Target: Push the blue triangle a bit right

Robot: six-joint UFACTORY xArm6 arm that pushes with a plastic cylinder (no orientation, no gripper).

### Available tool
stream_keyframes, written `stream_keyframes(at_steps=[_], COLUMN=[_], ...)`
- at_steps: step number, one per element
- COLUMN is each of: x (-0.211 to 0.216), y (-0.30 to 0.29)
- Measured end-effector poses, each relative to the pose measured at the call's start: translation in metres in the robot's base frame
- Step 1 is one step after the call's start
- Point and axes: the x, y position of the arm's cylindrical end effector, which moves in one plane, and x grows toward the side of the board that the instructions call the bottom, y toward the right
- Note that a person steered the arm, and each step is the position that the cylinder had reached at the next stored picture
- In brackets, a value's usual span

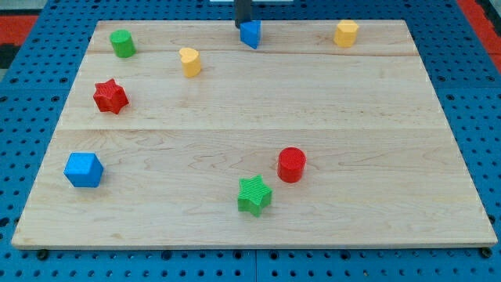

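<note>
My tip (244, 23) is touching the blue triangle (250, 34) at the board's top edge.
Carrying no fingers, it is grasping nothing; pressing from behind-left, it is risking the triangle pivoting or slipping off the board (258, 117).

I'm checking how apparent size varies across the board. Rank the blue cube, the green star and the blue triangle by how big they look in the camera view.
1. Blue cube and green star: look about alike, so no ranking between them.
2. Blue triangle: smallest, though it sits farther up the board, probably farther from the camera. My tip is at its upper left.
</note>
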Motion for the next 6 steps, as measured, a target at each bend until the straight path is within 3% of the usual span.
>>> stream_keyframes(at_steps=[2,3,4,5,6], x=[0.035,0.036,0.002,0.005,0.031], y=[0.078,0.043,0.054,0.003,-0.004])
